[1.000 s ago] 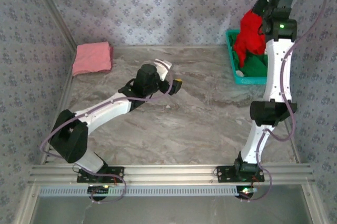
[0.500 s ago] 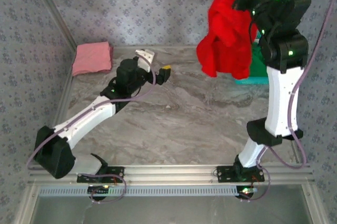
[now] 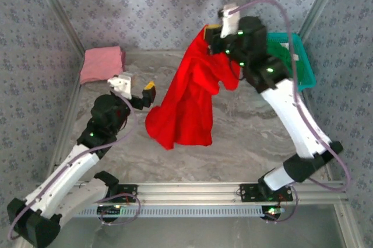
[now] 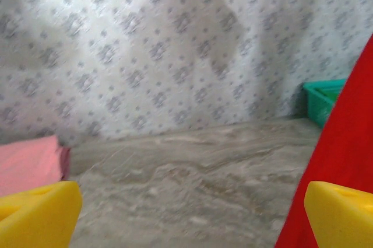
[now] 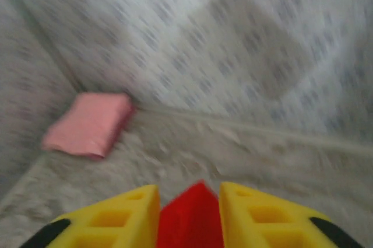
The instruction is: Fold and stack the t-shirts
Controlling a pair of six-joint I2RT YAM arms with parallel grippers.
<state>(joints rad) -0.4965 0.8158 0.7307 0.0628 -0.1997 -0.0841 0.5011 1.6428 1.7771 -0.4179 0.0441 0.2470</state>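
As right pincer swung left, red t-shirt hangs over table

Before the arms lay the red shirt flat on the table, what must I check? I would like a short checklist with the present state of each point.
1. Right gripper holds the red shirt: ok, cloth sits between its fingers and the shirt hangs from it.
2. Left gripper ready to take an edge: ok, jaws wide open beside the shirt's lower left.
3. Shirt free of the basket: ok, it hangs apart from it, over the table.
4. Pink shirt out of the way: ok, folded in the far left corner.
5. Shirt spread out: not ok, it hangs bunched.
6. Hem touching the table: cannot tell.
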